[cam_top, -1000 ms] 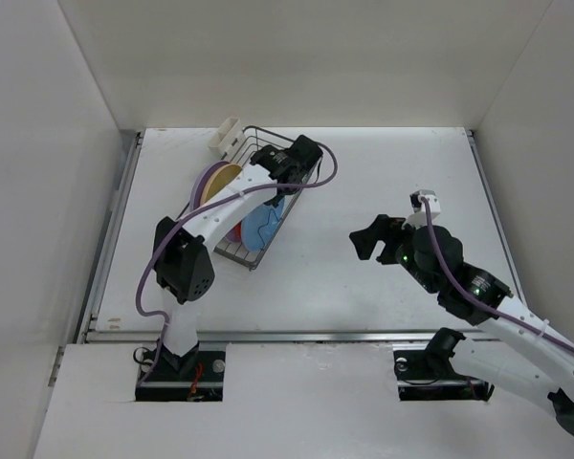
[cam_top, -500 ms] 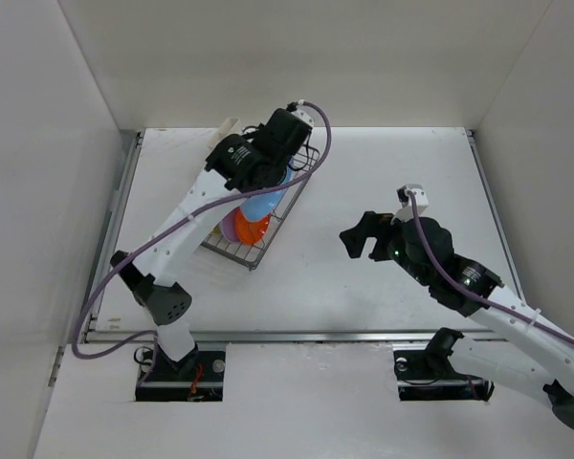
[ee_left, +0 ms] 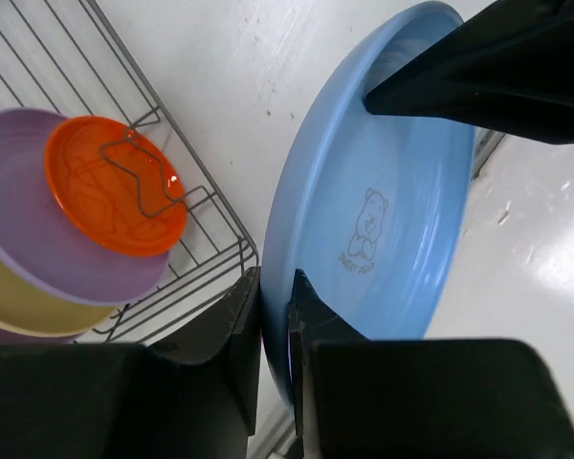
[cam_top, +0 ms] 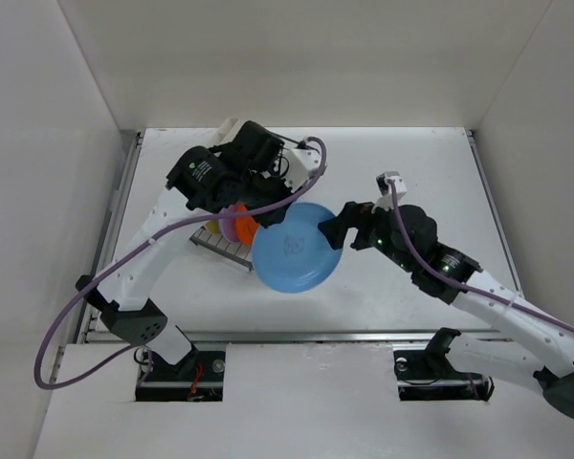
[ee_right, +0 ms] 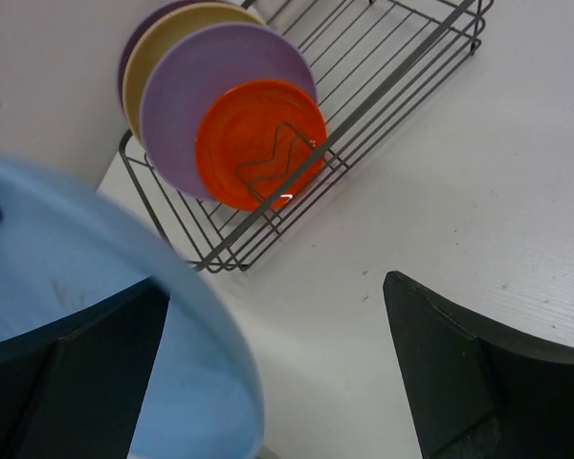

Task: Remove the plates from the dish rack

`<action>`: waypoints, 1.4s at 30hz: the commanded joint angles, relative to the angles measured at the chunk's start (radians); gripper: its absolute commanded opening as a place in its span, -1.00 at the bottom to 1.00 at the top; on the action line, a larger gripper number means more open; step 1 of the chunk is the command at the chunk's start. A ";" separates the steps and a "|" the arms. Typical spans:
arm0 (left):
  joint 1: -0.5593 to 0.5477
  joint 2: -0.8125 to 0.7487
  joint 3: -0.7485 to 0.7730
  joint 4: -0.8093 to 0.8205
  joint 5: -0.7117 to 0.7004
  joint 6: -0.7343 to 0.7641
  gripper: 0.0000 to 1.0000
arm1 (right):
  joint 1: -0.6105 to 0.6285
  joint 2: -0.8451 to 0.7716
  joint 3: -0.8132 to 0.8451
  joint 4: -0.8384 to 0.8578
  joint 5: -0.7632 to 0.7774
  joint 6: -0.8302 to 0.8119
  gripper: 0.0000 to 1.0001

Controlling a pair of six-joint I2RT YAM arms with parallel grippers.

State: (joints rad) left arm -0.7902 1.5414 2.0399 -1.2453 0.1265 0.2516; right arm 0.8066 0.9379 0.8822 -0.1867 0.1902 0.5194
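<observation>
Well, at the left the dish rack (cam_top: 215, 245) keeps four plates on edge: one tan-yellow plate (ee_right: 172, 29), two lavender plates (ee_right: 187, 96) and one smaller orange-red plate (ee_right: 258, 143) in front, a wavy wire crossing its face. One cream holder (cam_top: 228, 127) sits at the rack's far corner. From above, the left arm hides most of the rack. The left gripper (ee_left: 275, 306) is clamped on the rim of the one light blue plate (cam_top: 295, 249), held clear of the rack above the white table (cam_top: 392, 163). Right of it, the right gripper (ee_right: 273, 292) gapes wide around the plate's rim; contact I cannot tell
</observation>
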 commanded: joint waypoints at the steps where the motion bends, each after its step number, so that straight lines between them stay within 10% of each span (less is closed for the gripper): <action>1: 0.000 -0.001 -0.017 -0.026 0.225 0.063 -1.00 | 0.005 0.038 -0.021 0.125 -0.043 -0.013 0.95; 4: 0.000 0.008 -0.026 -0.017 0.225 0.063 -1.00 | 0.005 0.048 -0.073 0.188 -0.105 0.010 0.49; 7: 0.000 0.008 -0.038 0.027 0.127 0.026 -1.00 | 0.005 0.018 -0.118 0.257 -0.117 0.031 -0.61; 10: 0.000 0.049 -0.047 0.064 -0.052 -0.046 -1.00 | 0.005 -0.024 -0.149 0.257 -0.107 0.051 -1.00; 14: 0.040 0.131 -0.024 0.073 -0.131 -0.127 -0.91 | 0.005 -0.057 -0.184 0.257 -0.083 0.051 -1.00; 19: 0.052 0.201 0.049 0.084 -0.278 -0.187 0.55 | 0.005 -0.067 -0.161 0.098 0.104 0.172 -1.00; 23: 0.052 0.203 0.071 0.130 -0.408 -0.215 0.91 | -0.023 -0.034 -0.140 -0.074 0.285 0.363 -1.00; 32: 0.117 0.141 -0.136 0.201 -0.441 -0.158 0.98 | -0.260 0.021 -0.258 -0.158 0.402 0.642 -1.00; 42: 0.140 0.241 -0.257 0.276 -0.453 -0.158 0.52 | -0.394 0.242 -0.339 -0.119 0.453 0.971 -1.00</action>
State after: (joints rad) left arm -0.6514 1.7782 1.7927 -1.0080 -0.2993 0.0887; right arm 0.4347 1.1648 0.5415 -0.3378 0.5842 1.3178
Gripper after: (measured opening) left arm 0.764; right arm 0.112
